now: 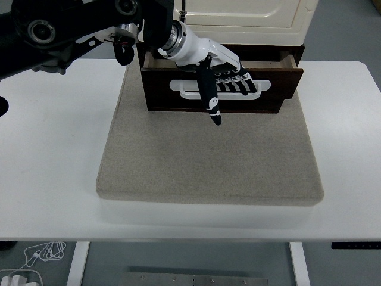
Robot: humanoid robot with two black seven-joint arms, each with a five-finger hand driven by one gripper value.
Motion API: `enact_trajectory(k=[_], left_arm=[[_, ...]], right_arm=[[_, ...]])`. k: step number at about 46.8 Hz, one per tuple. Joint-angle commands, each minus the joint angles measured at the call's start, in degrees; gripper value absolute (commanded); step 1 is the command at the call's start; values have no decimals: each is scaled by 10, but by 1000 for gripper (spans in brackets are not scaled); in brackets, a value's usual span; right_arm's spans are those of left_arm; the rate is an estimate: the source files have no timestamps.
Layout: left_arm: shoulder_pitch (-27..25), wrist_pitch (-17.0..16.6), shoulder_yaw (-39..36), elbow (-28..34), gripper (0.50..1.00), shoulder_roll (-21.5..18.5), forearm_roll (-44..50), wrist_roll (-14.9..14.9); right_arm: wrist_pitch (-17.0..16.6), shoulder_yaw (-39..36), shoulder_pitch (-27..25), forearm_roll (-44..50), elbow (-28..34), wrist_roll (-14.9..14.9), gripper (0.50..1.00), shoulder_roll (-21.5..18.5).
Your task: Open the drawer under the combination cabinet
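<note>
Four fingers (pixel 233 81) of the left hand (pixel 211 65) curl through the white handle (pixel 219 89), gripping it; thumb sticks out straight, pointing down over the drawer (pixel 221 83) front. Hand is white w/ black digits, arm black, coming in from upper left. Drawer is dark brown wood, boxy, pulled partway out, pale inside, sitting at the far edge of a beige felt-like mat (pixel 208 155) on the white table (pixel 47 161). Cream cabinet (pixel 244 15) above it is cut off by the top edge. Drawer's inside mostly hidden behind the hand.
</note>
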State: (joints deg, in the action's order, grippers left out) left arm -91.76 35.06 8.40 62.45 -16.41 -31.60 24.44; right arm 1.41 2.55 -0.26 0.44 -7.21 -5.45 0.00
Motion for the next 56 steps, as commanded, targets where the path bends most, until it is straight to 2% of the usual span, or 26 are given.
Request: enact_trajectory(k=[1,56], left_arm=[[0,-1,0,0,994,-1,3,0],[-2,-1,3,3,999,-1,45,2]], right_arm=[[0,0,0,0,0,0,928,0],[0,0,0,0,0,0,928,0]])
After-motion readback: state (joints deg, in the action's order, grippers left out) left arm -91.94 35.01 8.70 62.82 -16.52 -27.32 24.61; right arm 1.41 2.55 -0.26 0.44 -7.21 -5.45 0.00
